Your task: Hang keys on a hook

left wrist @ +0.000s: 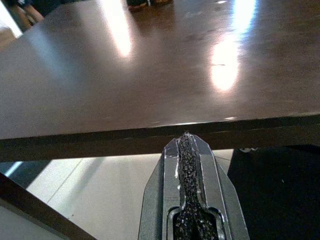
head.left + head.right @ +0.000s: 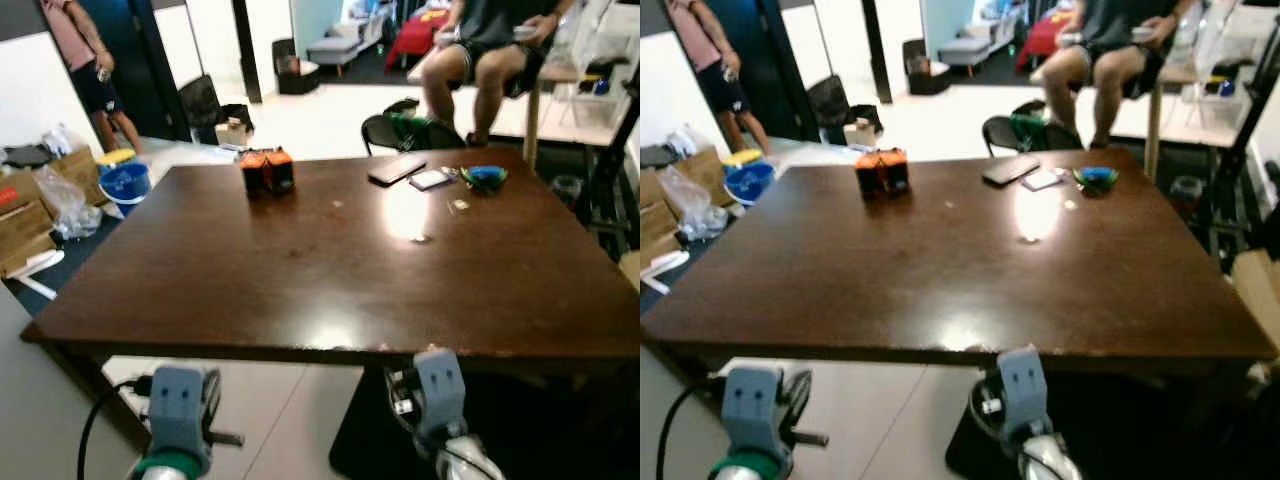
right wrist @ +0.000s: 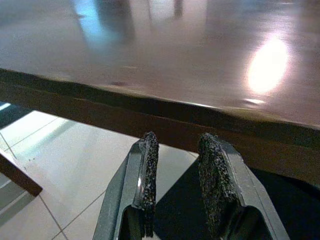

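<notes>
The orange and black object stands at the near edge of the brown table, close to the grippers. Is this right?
Not quite. The orange and black object stands at the far side of the brown table, away from both grippers, as the left eye view shows.

Head eyes look down over table (image 2: 330, 270); wrists face near edge

No readable text, label, brand, number or sign anywhere. Too blurred to read: the faces of the orange and black box (image 2: 267, 171) on the table (image 2: 300, 290), the cardboard boxes (image 2: 30, 205) on the floor, and the flat dark items (image 2: 397, 168) at the far edge.
</notes>
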Controlling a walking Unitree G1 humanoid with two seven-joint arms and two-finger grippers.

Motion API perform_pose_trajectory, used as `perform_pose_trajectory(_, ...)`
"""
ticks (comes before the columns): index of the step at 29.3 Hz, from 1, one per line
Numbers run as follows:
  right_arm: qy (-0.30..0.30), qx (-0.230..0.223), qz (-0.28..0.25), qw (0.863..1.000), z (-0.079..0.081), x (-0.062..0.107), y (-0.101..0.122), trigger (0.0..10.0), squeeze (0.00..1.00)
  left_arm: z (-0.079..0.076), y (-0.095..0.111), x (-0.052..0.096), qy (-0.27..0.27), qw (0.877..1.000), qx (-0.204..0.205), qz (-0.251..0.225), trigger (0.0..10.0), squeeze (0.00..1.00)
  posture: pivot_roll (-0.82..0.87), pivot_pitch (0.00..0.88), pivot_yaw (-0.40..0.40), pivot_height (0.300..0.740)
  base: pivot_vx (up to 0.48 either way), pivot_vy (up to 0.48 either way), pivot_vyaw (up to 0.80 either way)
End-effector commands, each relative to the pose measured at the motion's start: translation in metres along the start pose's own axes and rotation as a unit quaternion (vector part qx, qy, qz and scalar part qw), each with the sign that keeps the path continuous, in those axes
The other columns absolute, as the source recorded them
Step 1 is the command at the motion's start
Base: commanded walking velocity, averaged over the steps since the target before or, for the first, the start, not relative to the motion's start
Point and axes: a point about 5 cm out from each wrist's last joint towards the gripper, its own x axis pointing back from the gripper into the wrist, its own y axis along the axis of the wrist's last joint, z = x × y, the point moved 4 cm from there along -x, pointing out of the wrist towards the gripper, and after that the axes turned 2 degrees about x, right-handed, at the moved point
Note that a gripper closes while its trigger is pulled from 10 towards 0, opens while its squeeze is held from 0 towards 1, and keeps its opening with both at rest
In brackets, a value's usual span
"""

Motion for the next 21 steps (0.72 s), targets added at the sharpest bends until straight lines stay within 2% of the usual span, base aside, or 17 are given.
perform_pose_trajectory(1,0.003,-0.001,0.007,1.000,0.0027,0.0011,-0.0039,10.0,0.00,0.0039,-0.0055,0.0036,0.007,1.000,0.003,0.011,10.0,0.00,-0.08,0.019,0.219,0.740,0.000,-0.480,0.00)
perform_pose_trajectory(6,0.002,-0.001,0.005,1.000,0.0025,0.0009,-0.0033,10.0,0.00,0.0043,-0.0053,0.0033,0.008,1.000,0.003,0.011,10.0,0.00,-0.08,0.022,0.221,0.740,0.000,-0.406,0.00)
perform_pose_trajectory(10,0.000,-0.001,0.004,1.000,0.0016,0.0009,-0.0030,10.0,0.00,0.0052,-0.0058,0.0033,0.013,1.000,0.017,0.013,10.0,0.00,-0.08,0.022,0.221,0.740,0.000,0.000,0.00)
perform_pose_trajectory(15,-0.003,-0.002,0.001,1.000,0.0002,0.0009,-0.0021,10.0,0.00,0.0039,-0.0046,0.0027,0.014,0.999,0.040,0.013,10.0,0.00,-0.08,0.026,0.220,0.740,0.000,0.480,0.00)
perform_pose_trajectory(21,-0.003,-0.002,0.001,1.000,0.0000,0.0009,-0.0020,10.0,0.00,0.0043,-0.0028,0.0022,0.014,0.999,0.032,0.007,10.0,0.00,-0.08,0.026,0.220,0.740,0.000,0.400,0.00)
